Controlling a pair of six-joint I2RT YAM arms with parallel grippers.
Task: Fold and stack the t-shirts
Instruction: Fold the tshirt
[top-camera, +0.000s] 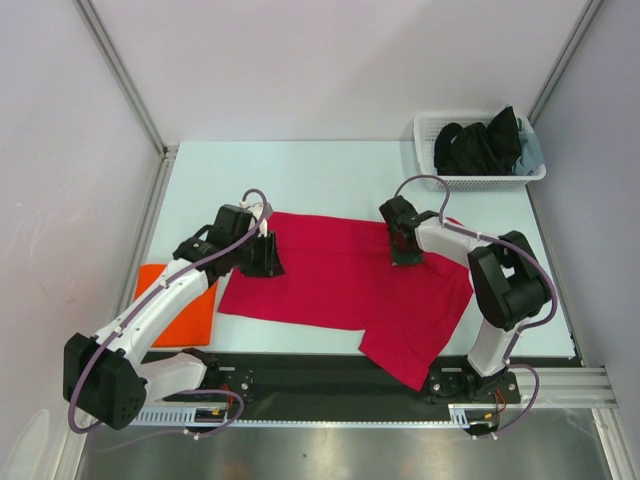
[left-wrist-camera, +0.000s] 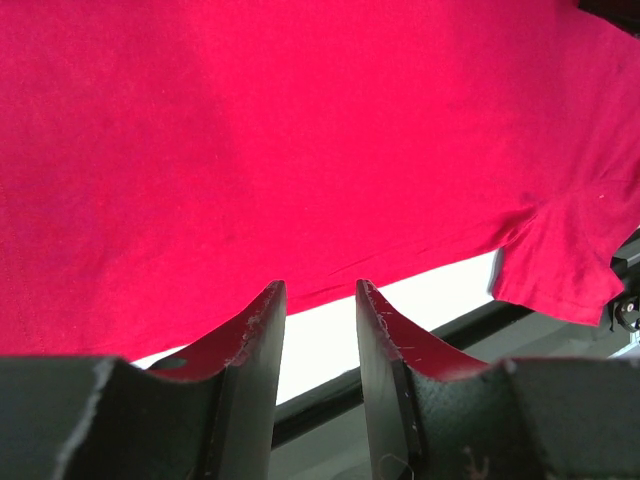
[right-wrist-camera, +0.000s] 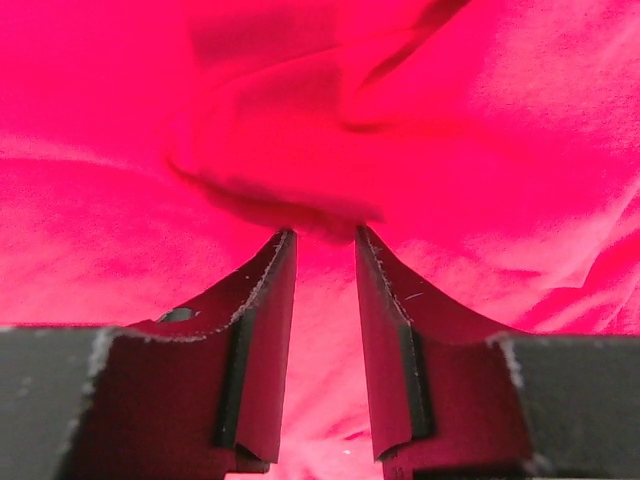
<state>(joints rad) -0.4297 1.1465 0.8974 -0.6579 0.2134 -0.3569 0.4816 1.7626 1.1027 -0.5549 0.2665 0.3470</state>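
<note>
The crimson red t-shirt (top-camera: 340, 285) lies spread flat across the middle of the table, one sleeve hanging toward the front edge. The orange t-shirt (top-camera: 185, 305) rests folded at the left. My left gripper (top-camera: 266, 258) hovers at the red shirt's left end. In the left wrist view its jaws (left-wrist-camera: 320, 285) stand apart, white table between them and the red t-shirt's (left-wrist-camera: 300, 130) hem just past the tips. My right gripper (top-camera: 406, 248) is low over the shirt's far right part. Its jaws (right-wrist-camera: 322, 232) are apart over red cloth (right-wrist-camera: 480, 120), a raised fold at the tips.
A white lattice basket (top-camera: 480, 182) holding dark clothes (top-camera: 480, 145) stands at the back right corner. A black rail (top-camera: 320, 375) runs along the table's front edge by the arm bases. White walls close in the left, back and right.
</note>
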